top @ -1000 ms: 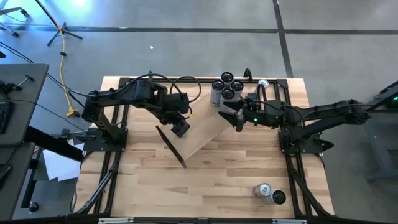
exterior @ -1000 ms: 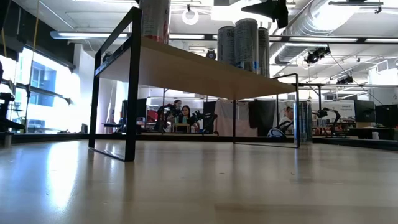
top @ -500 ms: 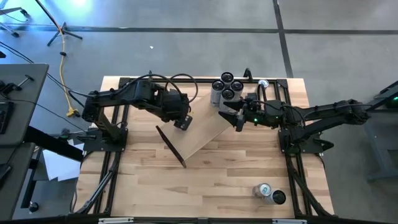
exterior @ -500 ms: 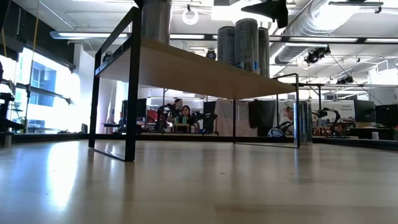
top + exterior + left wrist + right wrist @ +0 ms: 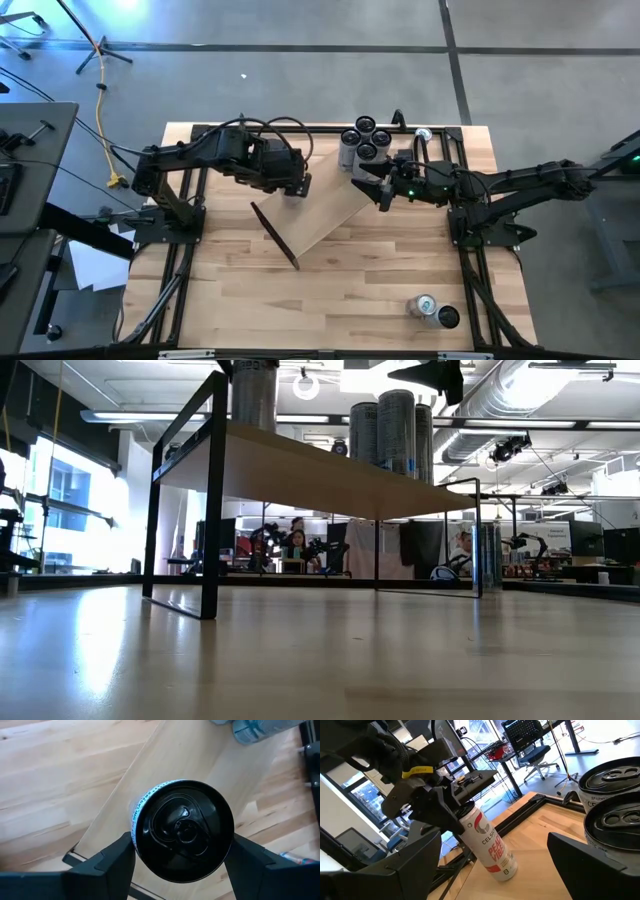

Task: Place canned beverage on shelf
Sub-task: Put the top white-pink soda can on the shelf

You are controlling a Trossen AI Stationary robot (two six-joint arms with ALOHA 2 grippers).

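A white can with red lettering [image 5: 487,842] stands on the left part of the shelf [image 5: 335,205], a pale board on thin black brackets [image 5: 212,490]. In the low view the can [image 5: 254,395] shows on the board's left end. My left gripper [image 5: 293,185] is shut on it from above. Several dark-topped cans [image 5: 365,140] stand together on the shelf's far right end. My right gripper [image 5: 383,192] is open and empty, held level beside the shelf's right end, close to those cans. My left gripper pinches the can's upper side wall [image 5: 136,827] between its two fingers [image 5: 112,865], one on each side just below the black top [image 5: 182,830]. The fingers point down. The can is upright, and its bottom [image 5: 254,426] meets the shelf board.
Two more cans [image 5: 432,311] stand on the striped tabletop near its near right corner. One can [image 5: 423,135] stands behind the shelf at the far right. Black arm frames run along both table sides. People sit in the room beyond the table [image 5: 296,545].
My left gripper has gone toward the table's far edge with the can, staying shut. The can still has its bottom at the shelf's left end. My right gripper has kept still.
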